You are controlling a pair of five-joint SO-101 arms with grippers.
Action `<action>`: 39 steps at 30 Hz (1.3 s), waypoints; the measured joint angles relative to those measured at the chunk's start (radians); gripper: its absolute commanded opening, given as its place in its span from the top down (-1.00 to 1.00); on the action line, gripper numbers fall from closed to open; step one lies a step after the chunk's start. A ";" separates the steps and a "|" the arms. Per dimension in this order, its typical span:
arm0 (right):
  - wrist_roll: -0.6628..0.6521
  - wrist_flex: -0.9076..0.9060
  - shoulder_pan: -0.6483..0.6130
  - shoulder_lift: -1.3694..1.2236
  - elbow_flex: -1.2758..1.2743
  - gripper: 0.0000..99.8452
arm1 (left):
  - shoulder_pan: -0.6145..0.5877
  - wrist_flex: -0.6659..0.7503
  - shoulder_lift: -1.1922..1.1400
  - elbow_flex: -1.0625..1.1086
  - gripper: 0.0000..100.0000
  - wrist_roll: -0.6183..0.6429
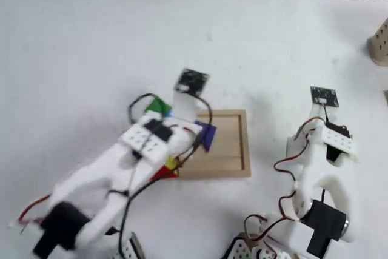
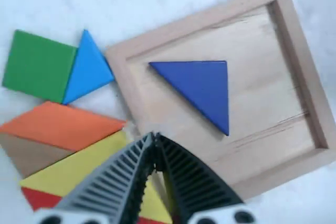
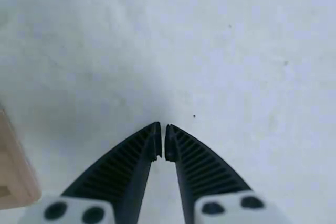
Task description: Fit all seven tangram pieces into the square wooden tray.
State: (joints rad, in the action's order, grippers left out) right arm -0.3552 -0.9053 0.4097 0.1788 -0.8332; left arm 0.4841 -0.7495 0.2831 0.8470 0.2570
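The square wooden tray [image 2: 199, 22] holds one dark blue triangle [image 2: 202, 90] lying flat. Outside it, along one side, lie a green square [image 2: 37, 64], a light blue triangle [image 2: 89, 69], an orange piece [image 2: 58, 127], a brown triangle [image 2: 26, 153], a yellow triangle [image 2: 86, 169] and a red piece [image 2: 39, 198]. My left gripper [image 2: 155, 140] is shut with nothing in it, above the tray's edge by the yellow triangle. In the high view the left arm [image 1: 145, 144] covers the tray's [image 1: 227, 144] left side. My right gripper [image 3: 161, 129] is shut and empty over bare table.
The right arm [image 1: 327, 144] stands to the right of the tray, and a tray corner [image 3: 13, 182] shows in its wrist view. A pegged wooden object [image 1: 381, 43] sits at the far right edge. The table is white.
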 measured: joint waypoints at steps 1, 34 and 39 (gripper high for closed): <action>0.015 -0.012 -0.015 0.000 0.005 0.96 | -0.023 0.000 0.046 0.035 0.95 0.000; 0.361 0.255 -0.959 0.008 -0.048 0.96 | -0.859 0.290 0.049 0.230 0.95 -0.338; 0.362 0.186 -0.876 -0.112 0.064 0.96 | -0.862 0.250 0.015 0.189 0.95 -0.338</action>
State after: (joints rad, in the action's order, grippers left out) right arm 0.0069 -0.7196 -0.4664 0.0667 -0.7687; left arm -0.3782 -0.4994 0.2984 1.0357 -0.0806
